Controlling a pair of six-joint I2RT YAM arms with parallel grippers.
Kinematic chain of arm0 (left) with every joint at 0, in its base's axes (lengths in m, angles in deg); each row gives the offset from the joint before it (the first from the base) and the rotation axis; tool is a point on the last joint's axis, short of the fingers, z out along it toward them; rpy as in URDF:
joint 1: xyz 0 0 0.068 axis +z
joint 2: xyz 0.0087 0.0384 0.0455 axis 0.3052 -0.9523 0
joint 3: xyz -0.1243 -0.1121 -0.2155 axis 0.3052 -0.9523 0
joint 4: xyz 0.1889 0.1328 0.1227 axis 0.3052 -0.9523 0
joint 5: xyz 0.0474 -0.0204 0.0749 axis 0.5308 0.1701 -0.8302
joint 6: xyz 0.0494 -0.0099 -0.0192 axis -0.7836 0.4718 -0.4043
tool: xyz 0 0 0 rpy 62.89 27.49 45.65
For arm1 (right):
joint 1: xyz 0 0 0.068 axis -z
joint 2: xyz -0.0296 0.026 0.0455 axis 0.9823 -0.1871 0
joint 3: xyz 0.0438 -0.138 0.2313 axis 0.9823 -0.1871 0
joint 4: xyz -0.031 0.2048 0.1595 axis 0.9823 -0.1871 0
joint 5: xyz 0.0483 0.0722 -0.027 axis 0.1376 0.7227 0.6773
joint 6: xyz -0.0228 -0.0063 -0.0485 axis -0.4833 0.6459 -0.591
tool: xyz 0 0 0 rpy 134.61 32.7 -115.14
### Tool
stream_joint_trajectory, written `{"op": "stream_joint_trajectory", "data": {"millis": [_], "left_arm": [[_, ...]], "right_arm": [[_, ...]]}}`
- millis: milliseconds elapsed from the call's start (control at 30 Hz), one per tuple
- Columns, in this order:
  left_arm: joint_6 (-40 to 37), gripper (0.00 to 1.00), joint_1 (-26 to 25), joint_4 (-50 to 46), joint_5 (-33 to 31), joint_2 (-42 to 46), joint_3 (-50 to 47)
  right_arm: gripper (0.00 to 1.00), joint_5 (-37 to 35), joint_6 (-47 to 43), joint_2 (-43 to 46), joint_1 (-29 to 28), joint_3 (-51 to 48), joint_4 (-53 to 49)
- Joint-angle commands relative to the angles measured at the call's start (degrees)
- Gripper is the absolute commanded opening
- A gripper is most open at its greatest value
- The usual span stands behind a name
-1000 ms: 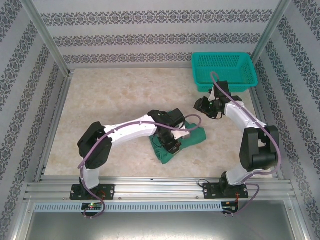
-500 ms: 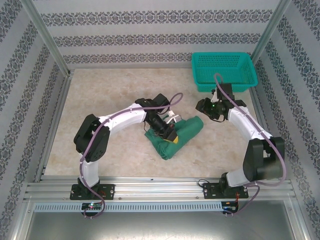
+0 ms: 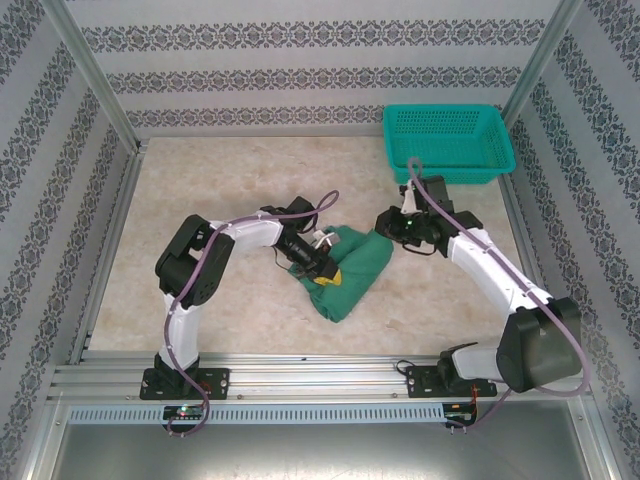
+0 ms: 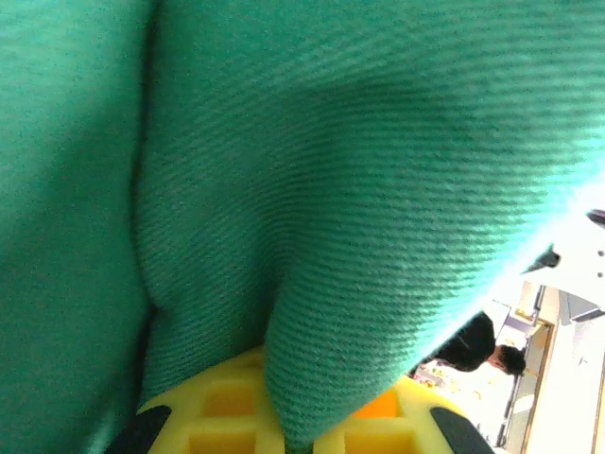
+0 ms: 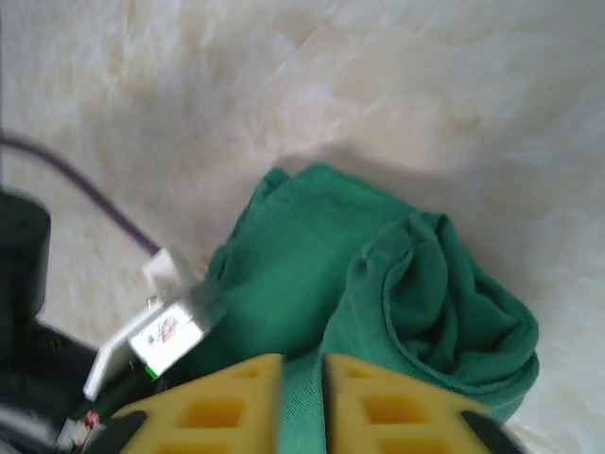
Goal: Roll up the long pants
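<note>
Left hand [image 4: 288,421]: pinching a fold of the long pants [image 3: 352,262], mid-counter [image 3: 200,180].
Right hand [image 5: 302,388]: nearly pressed together at roll's end; grip unclear.
Technique: roll loose, edges uneven.

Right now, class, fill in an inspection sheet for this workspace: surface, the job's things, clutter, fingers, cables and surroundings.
Surface: pale marbled table, no spills seen.
Job's things: long pants, dark green, bunched into a partly rolled bundle mid-table.
Clutter: teal mesh basket at the far right corner, apart from the pants.
Fingers: left gripper, fingers shut on a fold of the pants; right gripper, fingers almost together at the bundle's right end, grip on cloth unclear.
Cables: left arm's cable and right arm's cable, both purple, looping loose off the arms.
Surroundings: patterned walls, aluminium frame posts.
</note>
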Motion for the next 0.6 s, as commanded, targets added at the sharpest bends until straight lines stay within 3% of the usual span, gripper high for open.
{"op": "stream_joint_trajectory", "data": {"millis": [0, 200, 400, 567], "left_arm": [[-4.15, 0.0, 1.01, -3.02, -6.58, -3.28, 0.9], [-7.96, 0.0, 1.11, -6.21, -10.81, -3.94, 1.89], [-12.95, 0.01, 1.02, -9.26, -19.36, -2.57, 1.89], [-12.76, 0.18, -0.25, -2.38, -31.49, 6.9, -3.09]], "right_arm": [[0.03, 0.47, 1.15, -1.68, -2.15, -2.22, 1.16], [0.01, 0.81, 2.23, -5.38, -3.6, -3.68, 4.72], [0.0, -0.38, 1.79, -16.41, -3.43, -2.23, 8.05], [0.0, -0.34, 2.29, -26.8, -3.12, 0.21, 10.06]]}}
